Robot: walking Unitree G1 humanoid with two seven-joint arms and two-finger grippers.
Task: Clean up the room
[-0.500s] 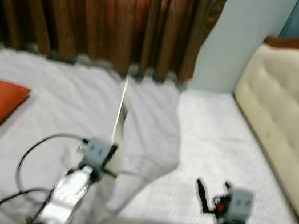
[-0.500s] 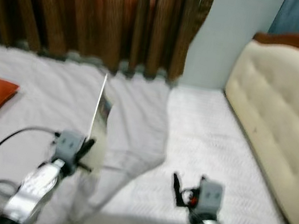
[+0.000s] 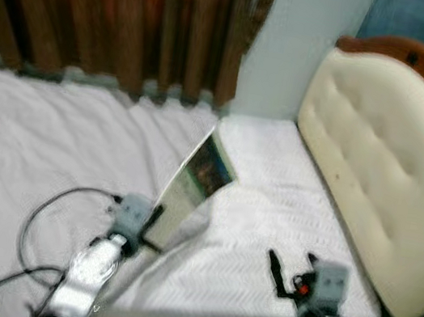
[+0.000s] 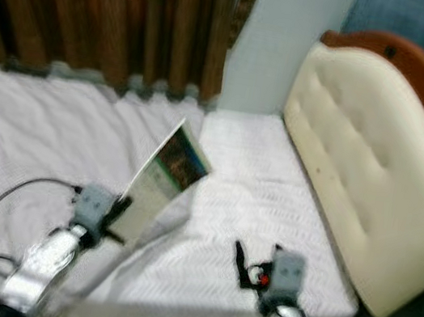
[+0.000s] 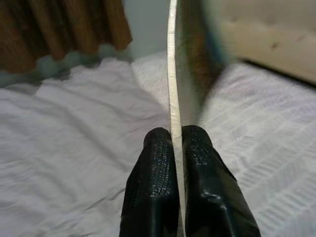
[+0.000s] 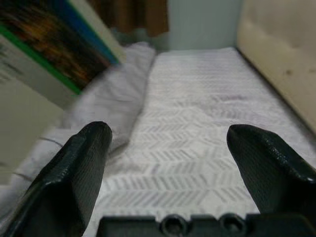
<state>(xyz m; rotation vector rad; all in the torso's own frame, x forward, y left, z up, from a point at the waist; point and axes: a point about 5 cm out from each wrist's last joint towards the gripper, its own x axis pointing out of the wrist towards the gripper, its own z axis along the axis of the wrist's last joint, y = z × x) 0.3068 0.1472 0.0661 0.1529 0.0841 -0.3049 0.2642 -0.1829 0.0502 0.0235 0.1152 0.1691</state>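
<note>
Book (image 3: 194, 182), thin and tilted, is pinched at its lower edge by the left gripper (image 5: 177, 148) above the bed (image 3: 290, 180), near its long side edge. Right gripper (image 6: 170, 148) hovers spread wide, holding nothing, toward the cream headboard (image 3: 377, 155).

You get soft, even indoor light here, fairly bright on the white bedsheet (image 3: 52, 130) and dimmer at the brown curtain (image 3: 107, 9) toward 11 o'clock. Both head views are smeared by motion blur, so edges of the headboard (image 3: 377, 155) look soft. A dull shadow band runs along the bed's near edge at 6 o'clock. In your left wrist view the book (image 5: 174, 64) blurs past its near edge; the right wrist view's background is soft too.
</note>
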